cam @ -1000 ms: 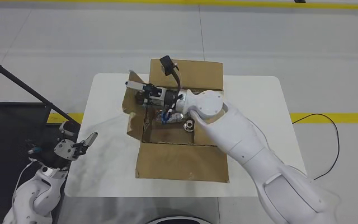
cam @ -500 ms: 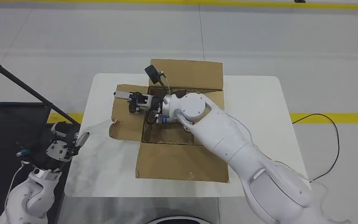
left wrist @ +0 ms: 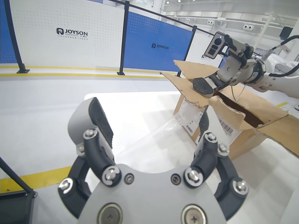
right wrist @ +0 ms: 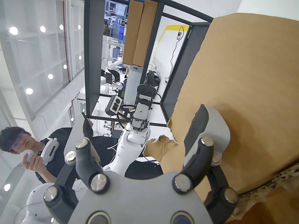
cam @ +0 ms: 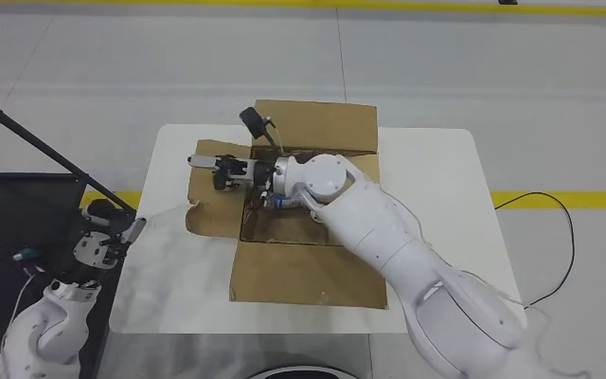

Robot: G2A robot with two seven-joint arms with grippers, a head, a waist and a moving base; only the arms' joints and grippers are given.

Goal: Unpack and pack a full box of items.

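The cardboard box sits in the middle of the white table with three flaps folded outward and the right one folded in over the opening. The right arm stretches across the open top from the robot's right side, and the right gripper ends up over the left flap, which is ragged and torn along its outer edge. Its jaws are spread wide with nothing between them. One finger lies over the flap's upper face close to the torn edge; I can't tell whether it actually presses on the cardboard.

Something small with a bit of blue peeks out inside the box beneath the arm, too hidden to make out. A white label is stuck to the box's left wall, and a clear plastic sheet lies on the table just beside that wall.

The left gripper hangs off the table's left edge, well apart from the box, pointed toward it, jaws wide apart and empty.
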